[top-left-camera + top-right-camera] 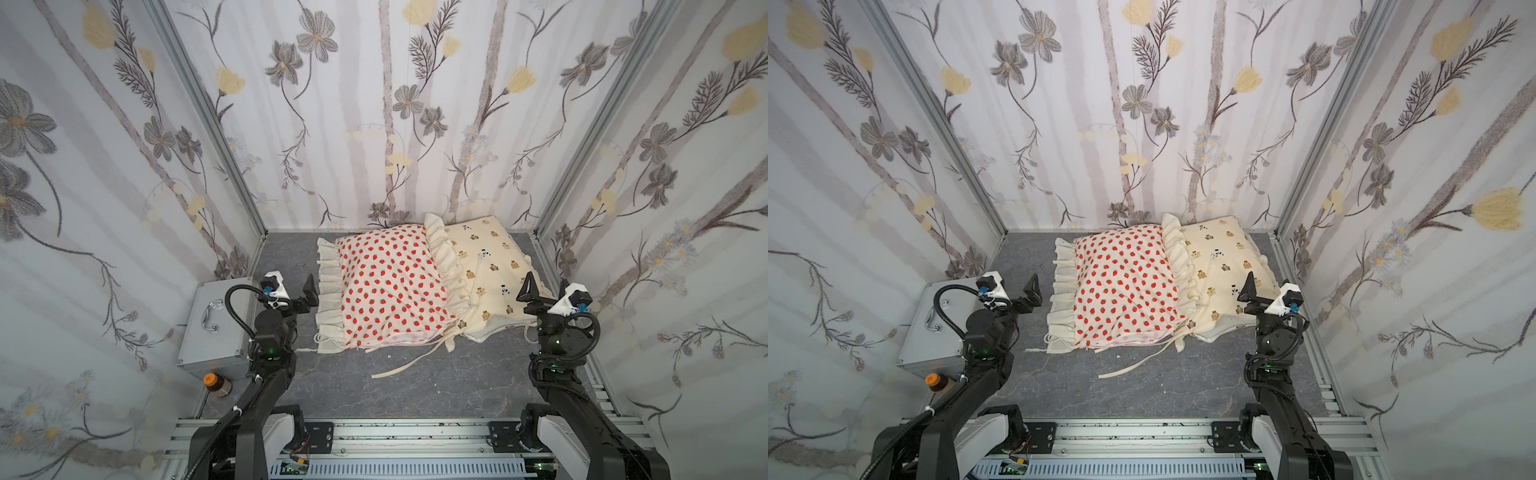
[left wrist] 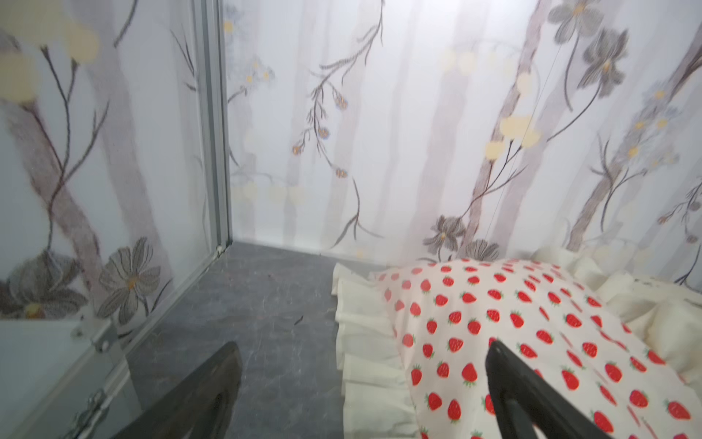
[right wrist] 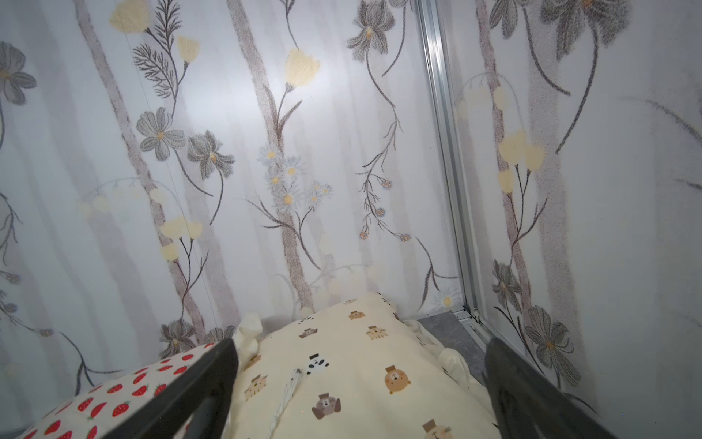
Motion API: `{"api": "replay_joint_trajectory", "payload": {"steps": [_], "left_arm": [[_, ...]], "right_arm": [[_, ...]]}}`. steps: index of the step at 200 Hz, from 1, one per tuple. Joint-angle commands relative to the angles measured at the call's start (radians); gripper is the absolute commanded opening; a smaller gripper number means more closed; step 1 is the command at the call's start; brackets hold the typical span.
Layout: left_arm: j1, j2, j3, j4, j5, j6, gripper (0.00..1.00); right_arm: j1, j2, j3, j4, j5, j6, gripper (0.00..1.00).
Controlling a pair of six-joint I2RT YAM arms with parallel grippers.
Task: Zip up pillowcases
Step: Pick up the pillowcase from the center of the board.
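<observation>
Left gripper [image 1: 306, 296]: gapes wide, grips nothing, hovers with the ruffled edge of the strawberry pillowcase [image 1: 386, 286] just beside its right finger and the silver case [image 1: 216, 328] close on its other side. Right gripper [image 1: 545, 291]: gapes wide too, empty, sits over the bear pillowcase [image 1: 490, 266] at its right edge; not touching it. Both pillowcases between the grippers, strawberry overlapping bear.

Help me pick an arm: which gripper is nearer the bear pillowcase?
Right. The right gripper is over the bear pillowcase; the left gripper is past the strawberry pillowcase, beside its ruffle.
</observation>
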Motion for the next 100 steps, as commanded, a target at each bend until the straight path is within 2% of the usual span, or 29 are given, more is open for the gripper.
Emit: {"api": "replay_joint_trajectory", "payload": {"steps": [1,23,43,59,73,86,100], "left_arm": [[0.001,-0.082,0.024,-0.226,-0.004,-0.135,1.0],[0.001,-0.17,0.028,-0.32,-0.129,-0.399,1.0],[0.001,-0.248,-0.015,-0.308,-0.134,-0.459,1.0],[0.002,-0.312,-0.06,-0.326,-0.231,-0.594,1.0],[0.004,-0.357,-0.048,-0.392,-0.231,-0.614,1.0],[0.004,-0.36,0.047,-0.604,-0.21,-0.621,1.0],[0.004,-0.323,0.132,-0.746,-0.175,-0.617,1.0]], "right_arm": [[-0.002,-0.033,0.061,-0.265,-0.014,0.171,1.0],[-0.006,-0.078,0.061,-0.321,-0.106,0.216,1.0],[-0.014,-0.121,0.039,-0.374,-0.088,0.355,1.0],[-0.014,-0.12,0.069,-0.462,-0.121,0.371,1.0],[-0.014,-0.102,0.099,-0.542,-0.146,0.375,1.0],[-0.009,-0.092,0.12,-0.597,-0.17,0.371,1.0],[0.009,-0.091,0.143,-0.648,-0.183,0.371,1.0]]}}
